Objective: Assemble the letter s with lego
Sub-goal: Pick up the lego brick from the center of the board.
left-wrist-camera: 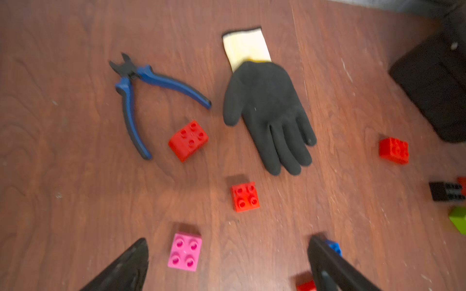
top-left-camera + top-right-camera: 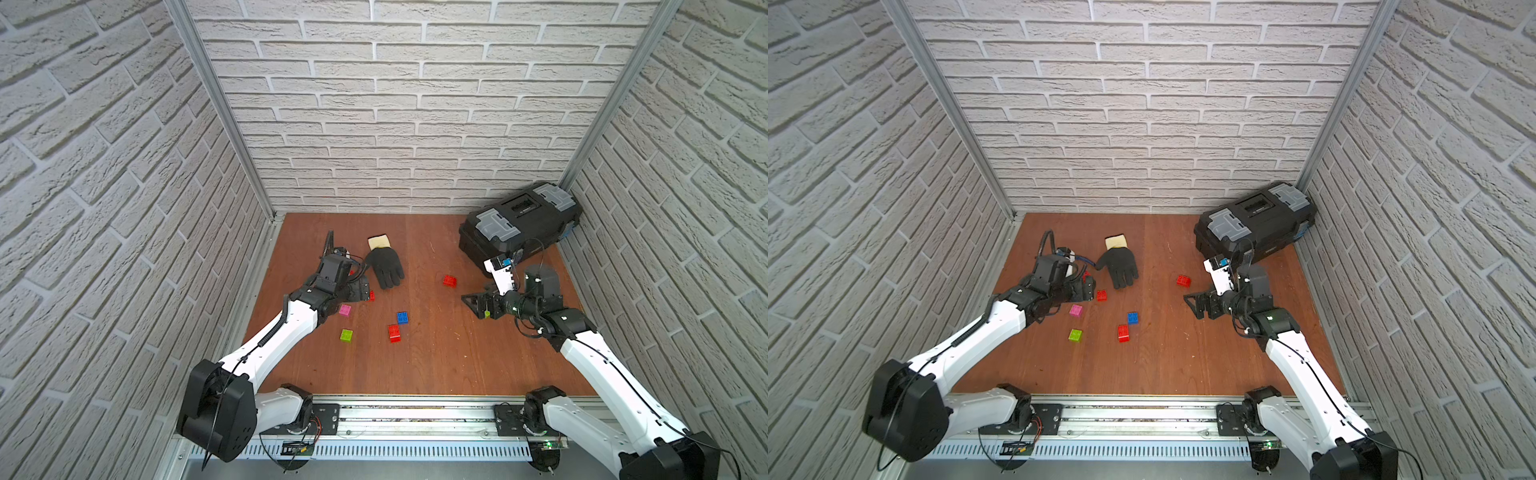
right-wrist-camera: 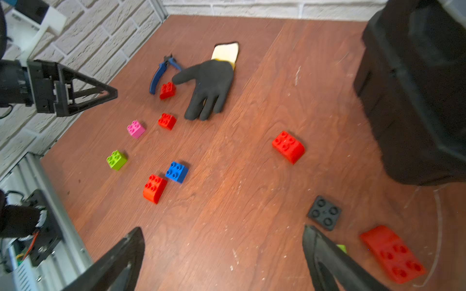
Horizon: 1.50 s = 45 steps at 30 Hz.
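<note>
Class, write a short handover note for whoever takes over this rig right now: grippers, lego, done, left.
Left gripper: open, empty, near the pink brick.
Right gripper: open, empty, near the black brick and long red brick.
A blue brick, green brick and several red bricks lie loose on the table.
Done: no bricks joined.
Left: build the whole S.

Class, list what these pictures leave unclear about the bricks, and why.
Second green brick: right wrist view, mostly behind the right gripper's finger.
Blue brick: left wrist view, partly behind the left gripper's finger.
Long red brick: both top views, hidden under the right arm.
</note>
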### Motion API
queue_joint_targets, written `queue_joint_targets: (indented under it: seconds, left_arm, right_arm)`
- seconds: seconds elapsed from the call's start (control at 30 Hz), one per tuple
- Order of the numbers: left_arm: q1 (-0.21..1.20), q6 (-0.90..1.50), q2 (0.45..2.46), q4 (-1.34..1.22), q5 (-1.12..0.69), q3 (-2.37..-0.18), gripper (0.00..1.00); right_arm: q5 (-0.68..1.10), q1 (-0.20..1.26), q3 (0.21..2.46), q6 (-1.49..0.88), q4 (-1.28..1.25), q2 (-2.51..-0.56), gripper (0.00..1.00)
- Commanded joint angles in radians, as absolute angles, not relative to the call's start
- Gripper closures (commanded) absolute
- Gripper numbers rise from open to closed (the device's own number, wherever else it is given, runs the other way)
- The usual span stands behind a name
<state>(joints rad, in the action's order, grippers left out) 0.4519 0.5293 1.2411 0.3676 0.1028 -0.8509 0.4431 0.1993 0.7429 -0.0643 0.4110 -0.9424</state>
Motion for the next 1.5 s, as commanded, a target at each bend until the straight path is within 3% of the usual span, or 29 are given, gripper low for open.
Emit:
queue_joint_targets:
  seconds: [0.0, 0.4, 0.63, 1.0, 1.2, 1.4, 1.47]
  left_arm:
    - [0.500, 0.583, 1.265, 0.448, 0.104, -0.903, 0.02]
    - [0.799, 0.853, 1.447, 0.517, 0.215, -0.963, 0.02]
    - [0.903, 1.029, 1.525, 0.483, 0.260, -0.931, 0.08]
    - [0.978, 1.155, 1.638, 0.518, 0.328, -0.951, 0.23]
    - [0.984, 1.160, 1.683, 0.527, 0.353, -0.967, 0.37]
    - [0.986, 1.148, 1.718, 0.537, 0.368, -0.994, 0.42]
    - [0.985, 1.140, 1.727, 0.537, 0.367, -0.999, 0.48]
  right_arm:
    - [0.458, 0.242, 0.764, -0.089, 0.456, -0.941, 0.02]
    - [0.436, 0.313, 0.746, -0.114, 0.444, -1.034, 0.02]
    - [0.444, 0.317, 0.723, -0.120, 0.417, -1.075, 0.02]
    - [0.428, 0.316, 0.707, -0.113, 0.407, -1.100, 0.02]
    - [0.430, 0.316, 0.694, -0.118, 0.392, -1.104, 0.02]
    - [0.428, 0.317, 0.685, -0.118, 0.382, -1.107, 0.02]
    - [0.428, 0.316, 0.684, -0.118, 0.382, -1.107, 0.02]
